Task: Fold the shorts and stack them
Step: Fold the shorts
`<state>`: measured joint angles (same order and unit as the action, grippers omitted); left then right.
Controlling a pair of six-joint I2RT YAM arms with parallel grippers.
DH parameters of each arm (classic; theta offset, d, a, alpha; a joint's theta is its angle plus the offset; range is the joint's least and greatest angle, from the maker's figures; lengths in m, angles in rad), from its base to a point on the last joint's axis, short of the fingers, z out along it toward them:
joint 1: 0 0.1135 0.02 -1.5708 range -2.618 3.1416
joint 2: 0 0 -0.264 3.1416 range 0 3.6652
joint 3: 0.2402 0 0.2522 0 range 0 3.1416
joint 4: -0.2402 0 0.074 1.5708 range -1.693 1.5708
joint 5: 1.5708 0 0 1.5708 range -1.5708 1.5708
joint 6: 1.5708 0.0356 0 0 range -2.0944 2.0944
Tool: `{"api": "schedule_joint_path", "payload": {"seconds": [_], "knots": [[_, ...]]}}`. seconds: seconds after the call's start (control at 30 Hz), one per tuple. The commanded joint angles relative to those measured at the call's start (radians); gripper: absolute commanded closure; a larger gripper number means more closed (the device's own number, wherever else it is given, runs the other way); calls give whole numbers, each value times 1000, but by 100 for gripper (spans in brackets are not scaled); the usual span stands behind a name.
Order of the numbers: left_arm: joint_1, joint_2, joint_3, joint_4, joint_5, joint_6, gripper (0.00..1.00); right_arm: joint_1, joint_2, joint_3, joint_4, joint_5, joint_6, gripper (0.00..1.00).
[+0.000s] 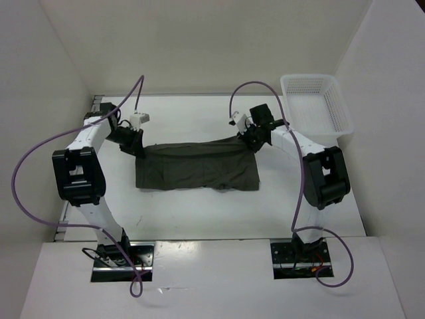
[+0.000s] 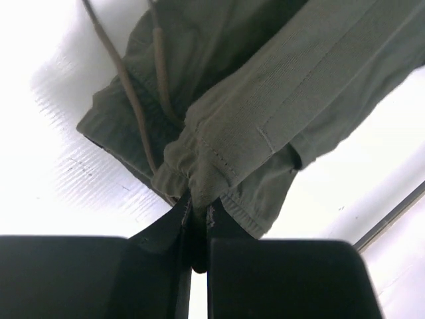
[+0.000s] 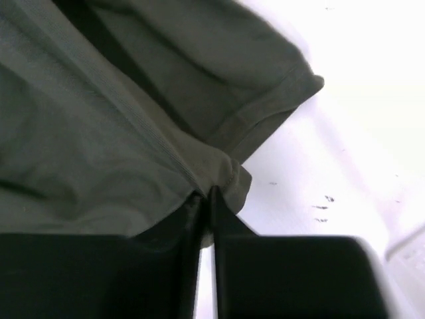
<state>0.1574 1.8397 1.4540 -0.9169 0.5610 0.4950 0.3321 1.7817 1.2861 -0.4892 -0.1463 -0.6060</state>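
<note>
The dark olive shorts (image 1: 196, 166) lie spread across the middle of the white table, wider than they are deep. My left gripper (image 1: 137, 149) is shut on the shorts' far left corner; in the left wrist view the bunched waistband (image 2: 219, 143) with its drawstrings sits pinched between the black fingers (image 2: 166, 226). My right gripper (image 1: 250, 142) is shut on the far right corner, where the hemmed cloth (image 3: 222, 173) is clamped at the fingertips (image 3: 226, 216). Both held corners are lifted slightly, so the far edge runs taut between the two grippers.
A white mesh basket (image 1: 335, 106) stands at the far right corner of the table. White walls enclose the table on the left, back and right. Purple cables loop off both arms.
</note>
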Motion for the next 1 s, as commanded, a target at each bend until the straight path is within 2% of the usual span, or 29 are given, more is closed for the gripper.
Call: {"api": "schedule_joint_path", "payload": {"seconds": [0.0, 0.07, 0.13, 0.23, 0.3, 0.33, 0.4, 0.5, 0.6, 0.63, 0.7, 0.73, 0.77, 0.8, 0.87, 0.9, 0.97], "knots": [[34, 67, -6, 90, 42, -94, 90, -34, 67, 108, 18, -16, 72, 83], [45, 119, 22, 113, 51, -142, 84, -34, 117, 175, 50, 10, 167, 83], [54, 139, 45, 172, 51, -189, 70, -34, 157, 217, 112, 42, 244, 83], [54, 159, 80, 229, 21, -236, 65, -34, 185, 295, 147, 93, 363, 83], [54, 168, 101, 240, 11, -276, 58, -34, 196, 340, 147, 115, 411, 76], [54, 168, 101, 257, -2, -286, 51, -34, 196, 340, 156, 128, 423, 74], [54, 156, 101, 295, -36, -318, 47, -34, 196, 354, 156, 168, 457, 46], [42, 145, 101, 305, -87, -340, 45, -34, 196, 352, 156, 168, 430, 38], [33, 145, 112, 305, -124, -349, 43, -25, 171, 343, 156, 178, 430, 36], [33, 145, 112, 305, -124, -349, 43, -25, 171, 343, 156, 179, 430, 39], [24, 145, 112, 305, -133, -369, 42, 19, 144, 364, 133, 125, 399, 56], [24, 145, 112, 305, -133, -369, 42, 44, 143, 381, 120, 101, 382, 65], [24, 157, 112, 305, -133, -380, 42, 108, 134, 390, 88, 76, 370, 84], [24, 158, 112, 305, -133, -380, 42, 140, 134, 409, 72, 15, 361, 90], [24, 182, 131, 305, -133, -389, 44, 229, 145, 423, 26, -59, 361, 100], [24, 182, 131, 305, -147, -400, 44, 254, 168, 436, 11, -138, 361, 100], [24, 203, 141, 296, -156, -409, 45, 295, 191, 437, 0, -199, 370, 100]]}}
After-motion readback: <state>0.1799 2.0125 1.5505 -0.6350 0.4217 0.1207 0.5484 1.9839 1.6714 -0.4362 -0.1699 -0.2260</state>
